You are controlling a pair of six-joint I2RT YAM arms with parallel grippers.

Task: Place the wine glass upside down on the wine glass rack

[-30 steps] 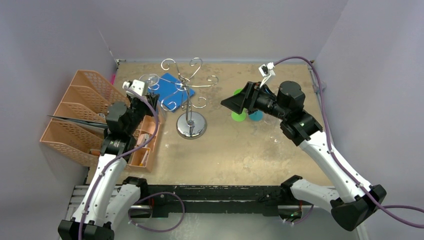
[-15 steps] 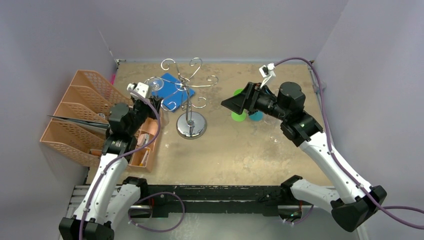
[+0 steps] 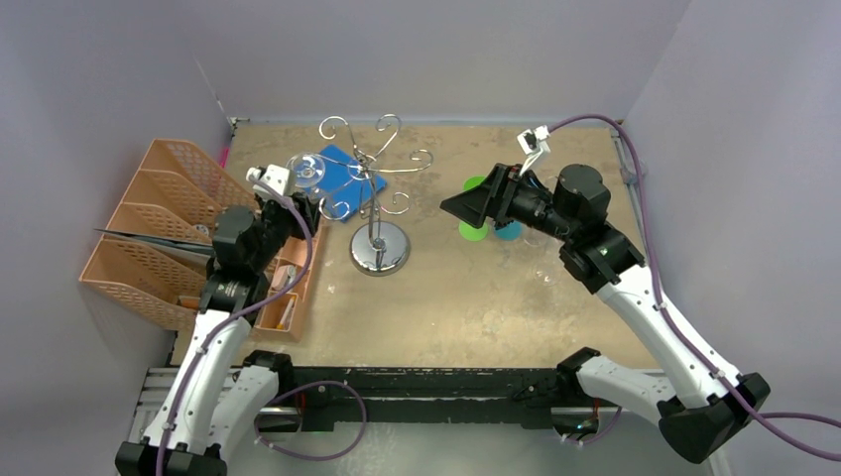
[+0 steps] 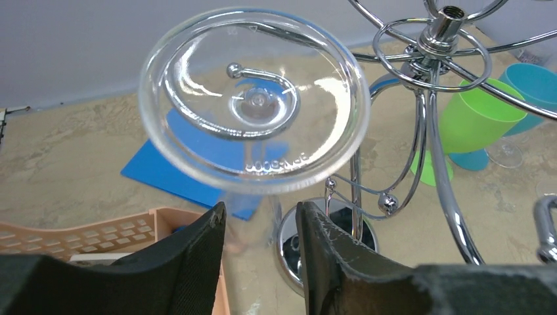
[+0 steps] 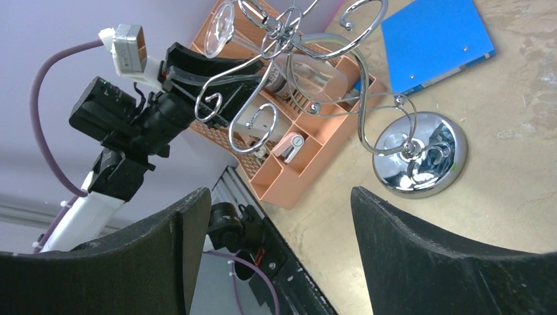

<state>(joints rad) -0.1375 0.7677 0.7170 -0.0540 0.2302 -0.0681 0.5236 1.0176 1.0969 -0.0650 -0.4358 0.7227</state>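
Wine glass [image 4: 253,105] is up in the air on the left side, at 9 o'clock from the top of the wine glass rack [image 3: 377,203].

The big brown table [image 3: 476,297] is under everything. The left arm [image 3: 213,327] reaches in from 7 o'clock and the right arm [image 3: 645,297] reaches in from 5 o'clock. An orange file holder [image 3: 149,238] stands at the 9 o'clock edge of the table.

The wine glass rack is shiny silver. Its round base sits just to the 9 o'clock side of the table's middle, and its curly arms spread out on top.

The right gripper [image 5: 276,197] is at 3 o'clock from the rack, well apart from it and pointing at it. Its jaws are spread wide with nothing in them.

The left gripper [image 4: 259,262] is opening around the wine glass, and the clear glass is in the gap between its two fingers.

A blue folder [image 3: 342,169] lies flat at 11 o'clock from the rack's base. A green cup [image 4: 469,118] and a blue cup [image 4: 532,79] stand side by side at 3 o'clock from the rack.

The round foot of the wine glass is turned up, toward the top camera. One curly arm of the rack shows through the foot. I cannot tell if they touch.
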